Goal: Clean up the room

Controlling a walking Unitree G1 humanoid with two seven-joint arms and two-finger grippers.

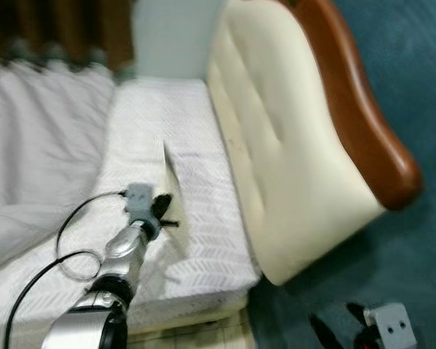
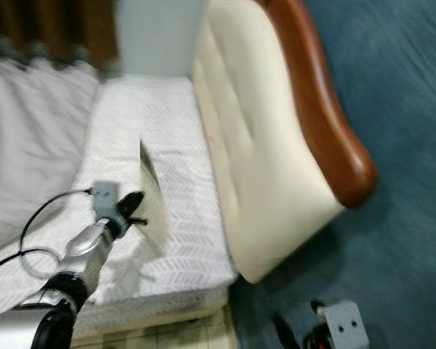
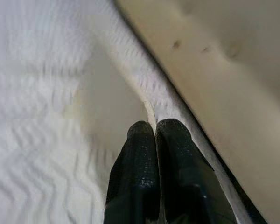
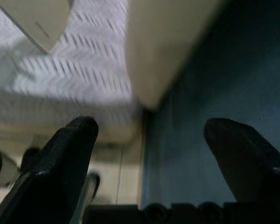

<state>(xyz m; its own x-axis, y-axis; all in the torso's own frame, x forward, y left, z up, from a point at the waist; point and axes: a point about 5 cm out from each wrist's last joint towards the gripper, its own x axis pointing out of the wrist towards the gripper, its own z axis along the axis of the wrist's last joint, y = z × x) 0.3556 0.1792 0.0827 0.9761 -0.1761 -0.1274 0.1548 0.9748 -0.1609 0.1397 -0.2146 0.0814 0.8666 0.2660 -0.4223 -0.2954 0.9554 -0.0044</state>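
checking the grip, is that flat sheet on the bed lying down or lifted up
Lifted: the sheet stands on edge above the bed, pinched in the shut left gripper.

Across the middle of your frame lies a white mattress cover (image 1: 189,240) with a herringbone weave. At upper right, the headboard (image 1: 276,145) is cream, edged by a reddish-brown wooden rim (image 1: 363,123). The carpet (image 1: 414,65) at far right is dark teal. A pale card (image 1: 173,190), possibly cream, stands at centre. The left gripper (image 1: 162,212) is black.
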